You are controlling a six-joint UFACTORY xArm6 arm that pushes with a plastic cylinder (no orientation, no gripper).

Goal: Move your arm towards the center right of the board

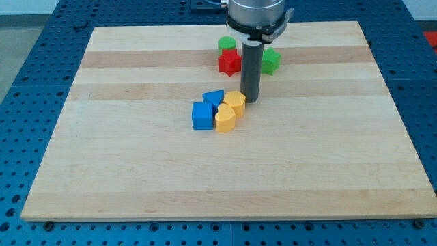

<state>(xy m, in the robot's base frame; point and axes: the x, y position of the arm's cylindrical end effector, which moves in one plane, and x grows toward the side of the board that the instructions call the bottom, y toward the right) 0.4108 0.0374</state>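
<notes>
My tip (250, 101) rests on the wooden board (225, 171) just right of the upper yellow block (235, 102), close to it or touching it. A second yellow block (224, 119) lies below and left of that one. A blue cube (202, 115) and another blue block (214, 99) sit against the yellow ones on their left. Behind the rod, near the view's top, are a red star-shaped block (229, 63), a green round block (227, 45) and a green block (271, 61) on the rod's right.
The board is ringed by a blue perforated table (27, 102). The arm's grey mount (256, 17) hangs over the board's top edge.
</notes>
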